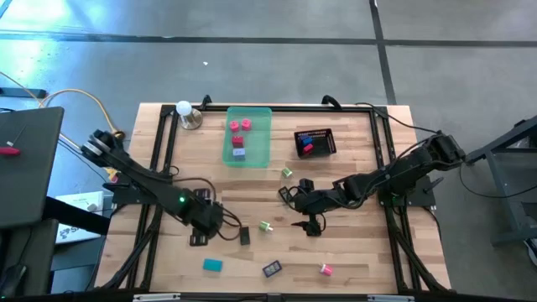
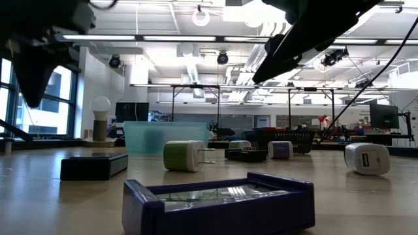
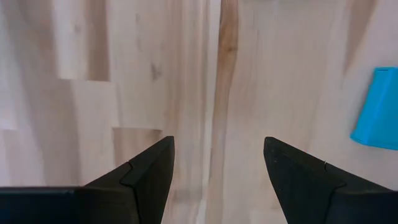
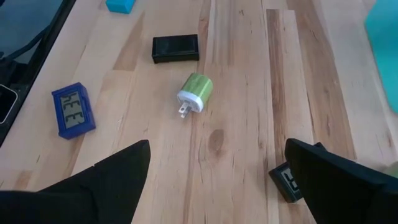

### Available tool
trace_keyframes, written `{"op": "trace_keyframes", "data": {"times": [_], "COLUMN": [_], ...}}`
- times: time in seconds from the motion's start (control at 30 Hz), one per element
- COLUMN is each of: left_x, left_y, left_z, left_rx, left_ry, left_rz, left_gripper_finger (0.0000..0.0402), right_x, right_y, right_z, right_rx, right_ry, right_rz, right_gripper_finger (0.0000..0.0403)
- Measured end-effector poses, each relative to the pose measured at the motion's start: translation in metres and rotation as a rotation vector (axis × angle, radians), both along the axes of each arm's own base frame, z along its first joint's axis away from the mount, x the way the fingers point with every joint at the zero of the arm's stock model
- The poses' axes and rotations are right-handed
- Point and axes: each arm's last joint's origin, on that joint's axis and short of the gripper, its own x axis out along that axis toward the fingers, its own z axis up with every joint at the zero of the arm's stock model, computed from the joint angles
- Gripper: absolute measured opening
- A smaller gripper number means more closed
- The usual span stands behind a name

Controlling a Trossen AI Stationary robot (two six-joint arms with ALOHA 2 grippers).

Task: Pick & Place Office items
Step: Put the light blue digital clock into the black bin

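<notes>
Wooden boards are making up the table (image 1: pixel 352 252), and small office items are lying spread over it. Two pink pieces (image 1: pixel 240 126) and a lavender one (image 1: pixel 239 151) are sitting inside the green tray (image 1: pixel 262 143). Red and blue pieces (image 1: pixel 309 148) are lying in the black mesh basket (image 1: pixel 315 142). A green-and-white plug (image 4: pixel 194 92) is lying on its side on the wood, with a black block (image 4: pixel 175 48) near it and a blue little clock (image 4: pixel 73 109) farther off. A teal piece (image 1: pixel 213 264) and a pink piece (image 1: pixel 325 269) are resting near the front edge.

The right gripper (image 1: pixel 308 226) is hanging over the middle of the table with its fingers wide apart, holding nothing. The left gripper (image 1: pixel 198 238) is hanging over bare wood near the teal piece, fingers apart and holding nothing. A white bulb lamp (image 1: pixel 185 111) is standing at the back.
</notes>
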Motion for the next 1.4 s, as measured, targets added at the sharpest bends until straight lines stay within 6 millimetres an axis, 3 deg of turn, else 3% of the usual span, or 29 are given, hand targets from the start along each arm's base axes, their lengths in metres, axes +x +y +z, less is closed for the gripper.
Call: {"op": "trace_keyframes", "data": {"times": [0.33,0.53,0.8,0.97,1.1,1.4], "left_x": [0.018,0.027,0.038,0.037,0.035,0.034], "left_y": [-0.014,-0.02,-0.036,-0.048,-0.053,-0.052], "left_z": [-0.03,-0.027,-0.019,-0.016,-0.015,-0.016], "left_rx": [-0.089,-0.262,-0.468,-0.485,-0.416,-0.499], "left_ry": [0.084,0.065,-0.019,-0.093,-0.17,-0.071], "left_rz": [0.106,0.195,0.128,0.125,0.025,0.13], "left_gripper_finger": [0.024,0.024,0.024,0.024,0.024,0.0225], "right_x": [0.0,0.0,0.0,0.0,0.0,0.0], "right_y": [0.0,0.0,0.0,0.0,0.0,0.0], "right_z": [0.0,0.0,0.0,0.0,0.0,0.0], "right_rx": [-0.004,-0.006,-0.006,-0.004,-0.004,0.011], "right_ry": [-0.001,-0.001,-0.001,-0.001,0.0,0.003], "right_rz": [-0.003,-0.003,-0.003,-0.001,-0.001,-0.014], "right_gripper_finger": [0.0361,0.0361,0.0361,0.0361,0.0361,0.0361]}}
